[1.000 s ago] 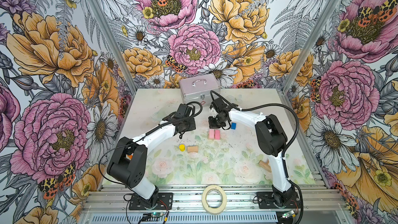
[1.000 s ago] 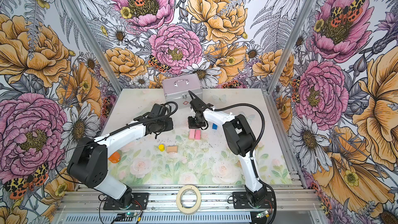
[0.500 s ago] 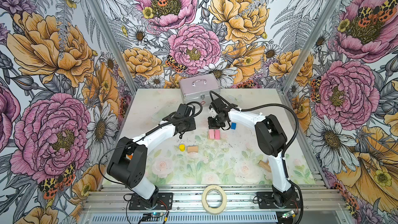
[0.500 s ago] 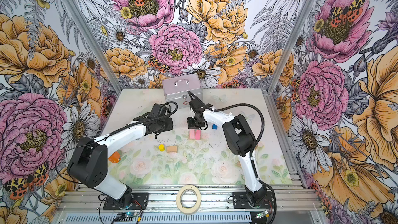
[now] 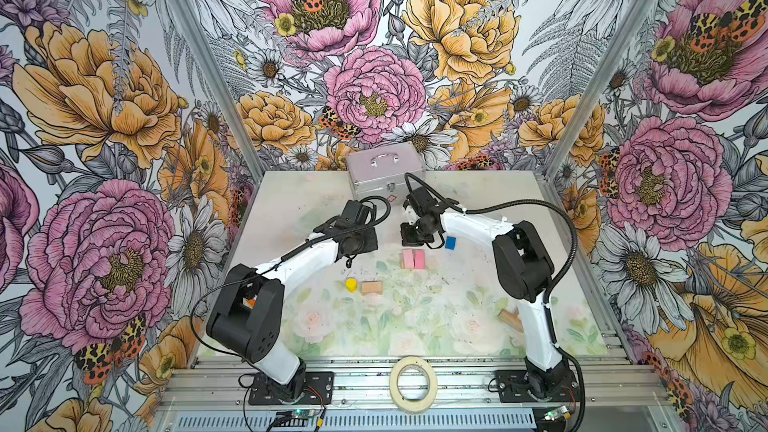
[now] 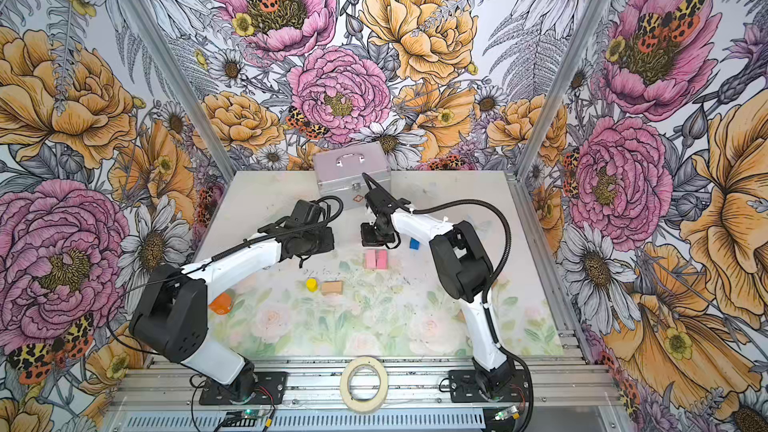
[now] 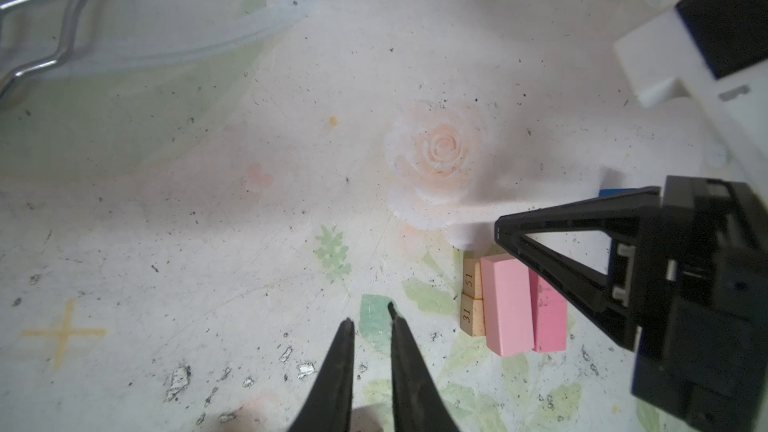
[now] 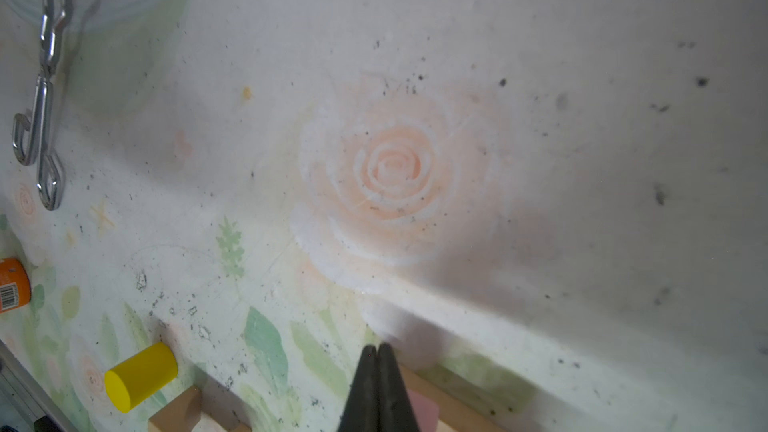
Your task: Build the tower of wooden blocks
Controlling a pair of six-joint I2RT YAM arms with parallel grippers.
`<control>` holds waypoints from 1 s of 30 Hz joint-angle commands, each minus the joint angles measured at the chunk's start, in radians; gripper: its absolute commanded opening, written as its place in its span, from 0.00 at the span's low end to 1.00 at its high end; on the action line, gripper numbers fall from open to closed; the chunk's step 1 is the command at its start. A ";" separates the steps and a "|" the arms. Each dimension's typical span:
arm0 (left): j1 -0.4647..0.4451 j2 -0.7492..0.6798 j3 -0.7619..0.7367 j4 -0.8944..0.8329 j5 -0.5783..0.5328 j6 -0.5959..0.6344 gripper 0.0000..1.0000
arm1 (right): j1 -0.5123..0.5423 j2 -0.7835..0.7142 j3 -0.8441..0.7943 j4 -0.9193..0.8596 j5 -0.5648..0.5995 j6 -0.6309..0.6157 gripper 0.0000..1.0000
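Holds right claw pressed together close over the pink bricks, and left claw slightly apart, empty, just beside those bricks.

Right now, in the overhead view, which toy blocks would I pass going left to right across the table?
In a top view: yellow cylinder → tan brick → pink bricks, two side by side → blue block.
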 commanded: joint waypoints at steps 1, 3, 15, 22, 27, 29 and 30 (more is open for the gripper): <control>-0.002 -0.004 0.001 0.019 0.020 0.002 0.19 | 0.002 -0.057 0.034 0.004 0.043 0.014 0.00; -0.008 -0.001 0.005 0.022 0.022 0.000 0.19 | -0.002 -0.089 0.029 0.005 0.057 0.014 0.00; -0.055 0.058 0.046 0.022 0.028 -0.002 0.18 | -0.010 -0.257 -0.172 0.005 0.077 0.010 0.15; -0.062 0.074 0.053 0.021 0.030 -0.004 0.18 | 0.000 -0.267 -0.248 0.008 0.052 0.030 0.30; -0.062 0.074 0.053 0.022 0.030 -0.005 0.18 | 0.008 -0.260 -0.275 0.031 0.029 0.050 0.33; -0.062 0.074 0.052 0.021 0.030 -0.006 0.18 | 0.010 -0.265 -0.287 0.048 0.018 0.061 0.32; -0.062 0.074 0.053 0.022 0.030 -0.006 0.18 | 0.011 -0.264 -0.291 0.053 0.015 0.065 0.33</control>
